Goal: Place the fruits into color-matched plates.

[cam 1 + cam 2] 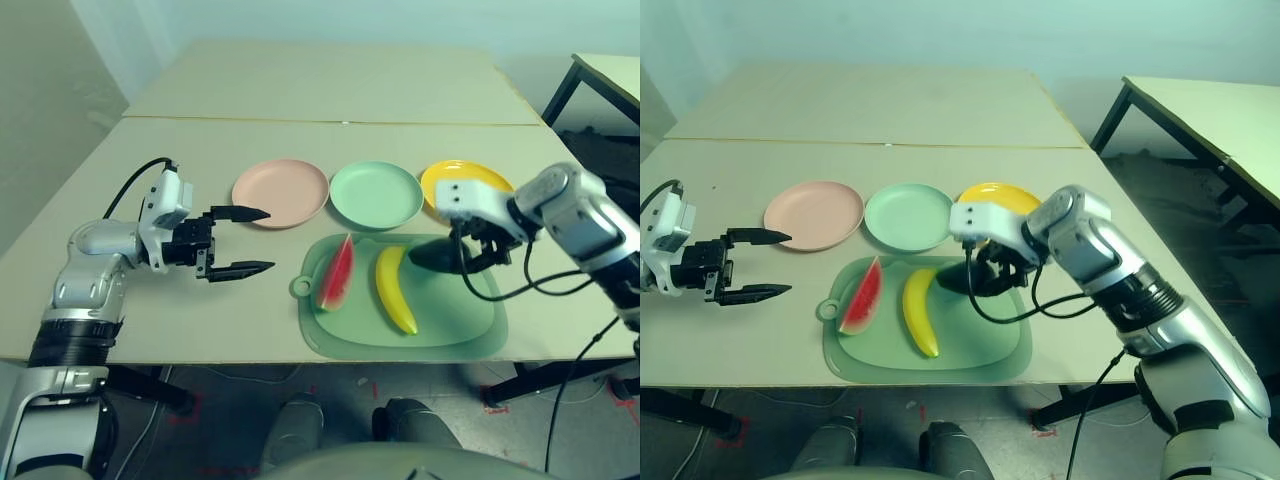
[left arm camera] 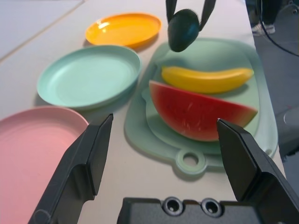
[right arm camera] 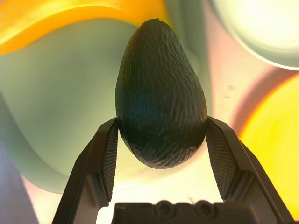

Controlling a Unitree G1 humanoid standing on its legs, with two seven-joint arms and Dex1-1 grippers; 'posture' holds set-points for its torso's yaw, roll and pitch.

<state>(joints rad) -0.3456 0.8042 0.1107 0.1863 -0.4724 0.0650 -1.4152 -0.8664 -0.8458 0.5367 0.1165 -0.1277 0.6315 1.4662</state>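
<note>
My right end effector [image 3: 160,140] pinched the avocado [image 3: 160,93] by its fat end only; it could slip out above the mat [image 1: 450,320].

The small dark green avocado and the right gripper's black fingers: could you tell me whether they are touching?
Touching. The right wrist view shows both fingers pressed against the avocado's sides.
</note>
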